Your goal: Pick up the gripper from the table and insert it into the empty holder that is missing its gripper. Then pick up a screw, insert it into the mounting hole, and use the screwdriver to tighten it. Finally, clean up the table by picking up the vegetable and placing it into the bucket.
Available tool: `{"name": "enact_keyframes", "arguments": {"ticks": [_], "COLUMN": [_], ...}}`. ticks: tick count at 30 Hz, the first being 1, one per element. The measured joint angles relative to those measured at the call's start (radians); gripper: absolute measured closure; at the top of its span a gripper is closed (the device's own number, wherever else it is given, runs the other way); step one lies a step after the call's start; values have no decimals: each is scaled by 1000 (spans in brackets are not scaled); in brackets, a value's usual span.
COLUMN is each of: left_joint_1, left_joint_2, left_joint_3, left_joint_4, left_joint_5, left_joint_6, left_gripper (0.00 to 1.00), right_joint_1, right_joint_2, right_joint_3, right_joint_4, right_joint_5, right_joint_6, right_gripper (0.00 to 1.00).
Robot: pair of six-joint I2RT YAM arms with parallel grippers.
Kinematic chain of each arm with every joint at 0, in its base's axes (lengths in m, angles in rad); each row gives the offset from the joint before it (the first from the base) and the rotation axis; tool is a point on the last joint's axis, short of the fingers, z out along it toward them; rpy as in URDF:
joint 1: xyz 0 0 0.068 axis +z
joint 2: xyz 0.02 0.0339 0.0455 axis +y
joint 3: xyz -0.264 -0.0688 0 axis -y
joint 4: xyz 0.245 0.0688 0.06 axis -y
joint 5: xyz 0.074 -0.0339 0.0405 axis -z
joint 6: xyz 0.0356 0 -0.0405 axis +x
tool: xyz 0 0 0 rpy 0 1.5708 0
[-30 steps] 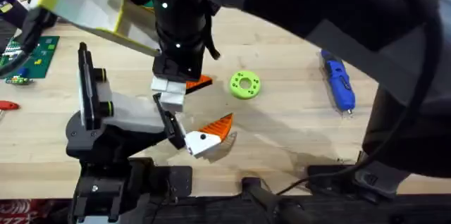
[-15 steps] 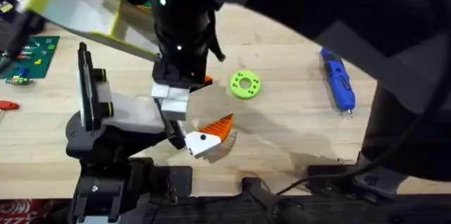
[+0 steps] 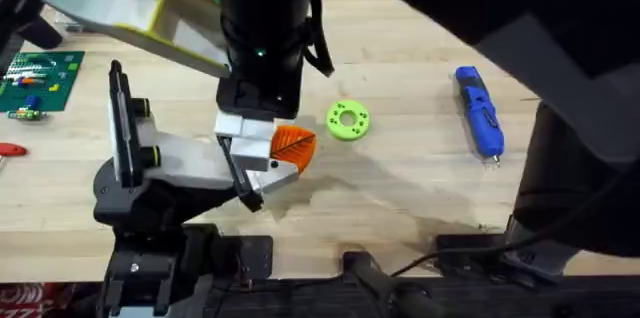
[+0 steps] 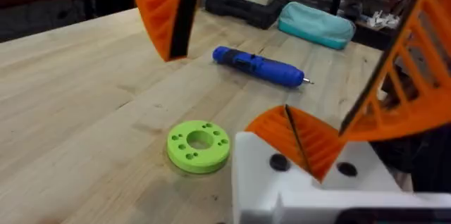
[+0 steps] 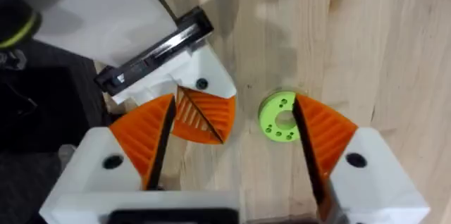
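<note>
Sitting at the black-and-white tip of the left arm, near the worktop's near edge and left of its middle, the left gripper (image 3: 285,150) shows an orange ribbed fin joined to a white blocky base with one dark dot. In the right wrist view its base joins the left arm and its fin lies just beside one orange pad. Half a second ago it stood open on the arm. The dark arm above it has shifted slightly as well.

The right gripper (image 5: 234,101) is released, its pads spread wide and clamping nothing. The left gripper (image 4: 257,94) is closed and grasps nothing.

Counted, there is one blue screwdriver (image 3: 480,113), which lies near the worktop's right edge. There is also one green disc (image 3: 347,120) around the middle and one green circuit board (image 3: 40,78) at the left edge.
</note>
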Motion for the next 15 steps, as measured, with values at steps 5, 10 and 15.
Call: {"name": "enact_keyframes", "arguments": {"ticks": [5, 10, 15], "left_joint_1": [0, 0, 0], "left_joint_2": [0, 0, 0], "left_joint_3": [0, 0, 0], "left_joint_4": [0, 0, 0], "left_joint_5": [0, 0, 0], "left_joint_6": [1, 1, 1], "left_gripper": [995, 996, 996], "right_joint_1": [-13, -71, -155], "right_joint_2": [0, 0, 0], "right_joint_3": [0, 0, 0], "right_joint_4": [0, 0, -1], "right_joint_5": [-3, -4, -6], "right_joint_6": [9, 62, 116], "right_gripper": [4, 4, 4]}}
